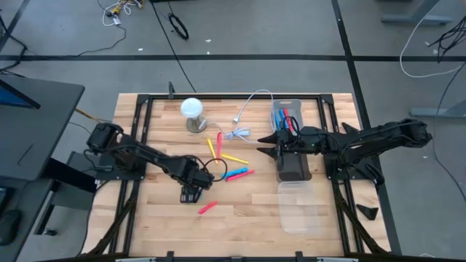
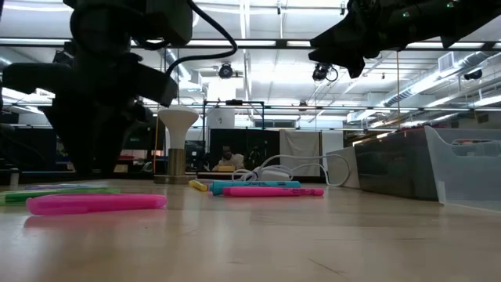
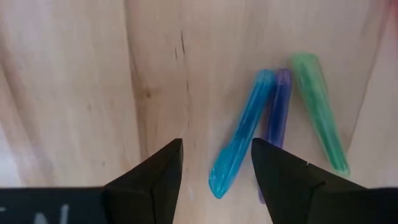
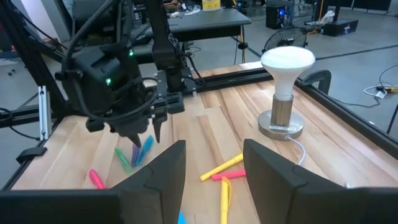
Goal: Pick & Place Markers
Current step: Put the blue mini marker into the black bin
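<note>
Spanning most of the high view, the wooden table (image 1: pixel 247 218) carries two clear bins on its right side: one (image 1: pixel 290 116) already holding several markers, another (image 1: pixel 298 207) apparently empty. Judged progress: partial, with a handful binned and roughly nine loose.

Right arm: right gripper (image 1: pixel 271 143) held above the table beside the filled bin, fingers spread, carrying nothing. Waiting, or between trips.

Left arm: left gripper (image 3: pixel 216 163) low over the table left of centre, jaws apart, nothing grasped. Its wrist view shows a blue marker (image 3: pixel 242 134), purple marker (image 3: pixel 278 112) and green marker (image 3: pixel 320 109) lying side by side just below; blue sits nearest the gap, likely the next pick.

Remaining loose: yellow markers (image 1: pixel 234 158), a blue-and-pink pair (image 1: pixel 240 174), a pink marker (image 1: pixel 207 209) alone nearer the front edge.

Non-task: lamp (image 1: pixel 192 114), white cable (image 1: pixel 244 116).
</note>
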